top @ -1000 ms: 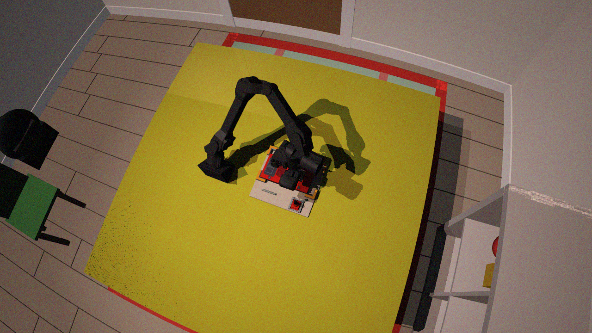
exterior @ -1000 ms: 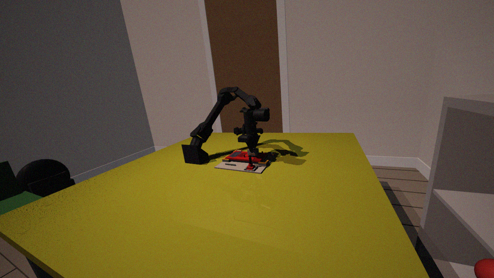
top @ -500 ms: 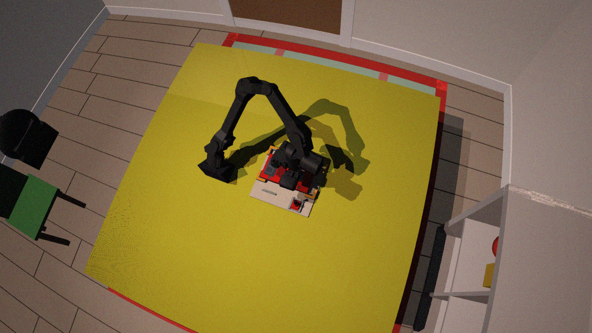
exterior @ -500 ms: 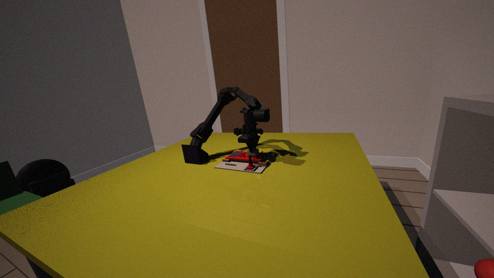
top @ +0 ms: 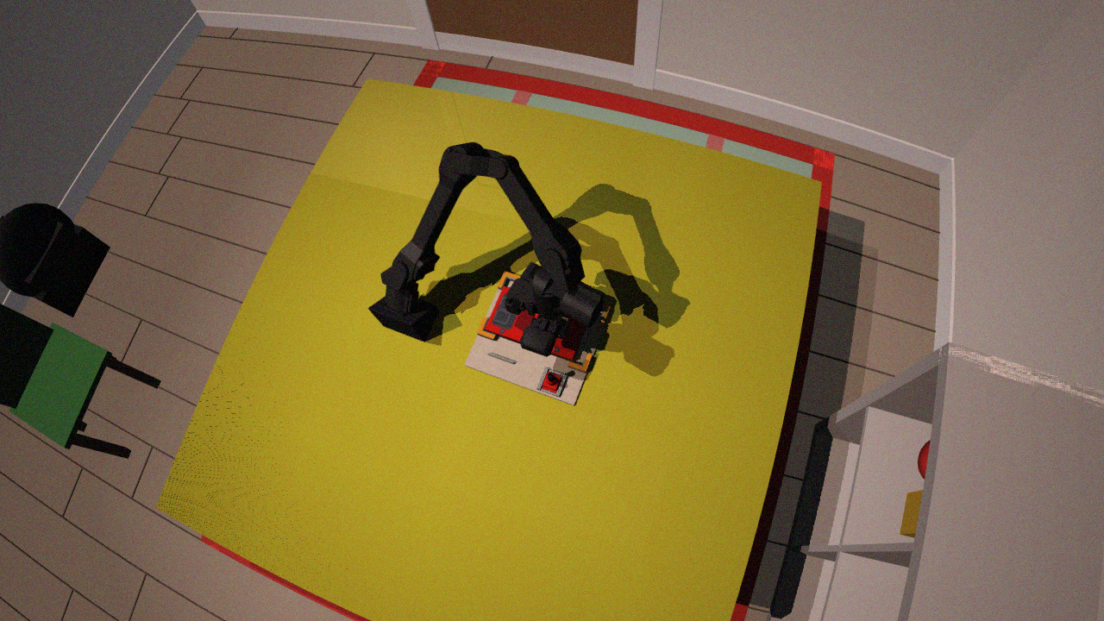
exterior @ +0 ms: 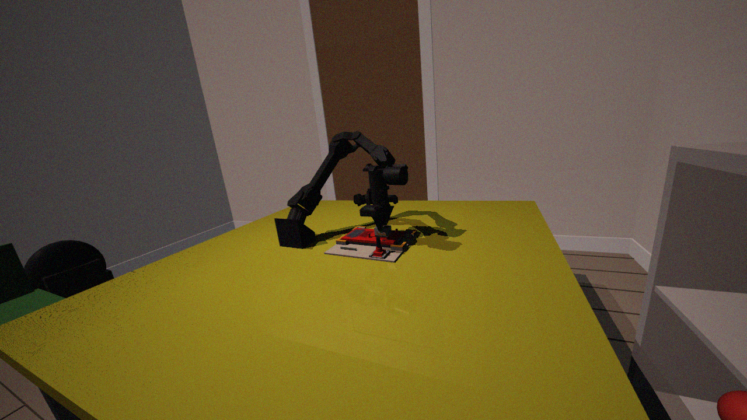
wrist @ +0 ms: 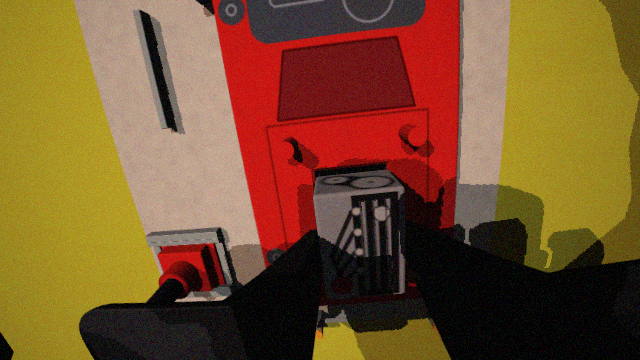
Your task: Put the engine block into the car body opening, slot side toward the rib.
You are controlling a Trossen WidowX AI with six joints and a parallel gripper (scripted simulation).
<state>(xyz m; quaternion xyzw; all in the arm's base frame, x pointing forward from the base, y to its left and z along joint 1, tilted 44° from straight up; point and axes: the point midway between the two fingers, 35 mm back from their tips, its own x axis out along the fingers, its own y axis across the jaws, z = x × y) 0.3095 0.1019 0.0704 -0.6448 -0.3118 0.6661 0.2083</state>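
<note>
Engine block [wrist: 359, 235], a grey box with pale circles on one face and black-and-grey ribbing with white dots on another, sits clamped between the partly open black fingers of the tool [exterior: 383, 230] [wrist: 360, 235], over the opening in the flat red car body [top: 524, 328] [exterior: 355, 235] [wrist: 345, 80] on the yellow desk [top: 463, 479] [exterior: 334, 324] [wrist: 45, 150]; its depth there cannot be told

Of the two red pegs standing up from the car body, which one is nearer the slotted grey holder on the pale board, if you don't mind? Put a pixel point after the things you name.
The left peg [wrist: 287, 149] in the wrist view.
</note>
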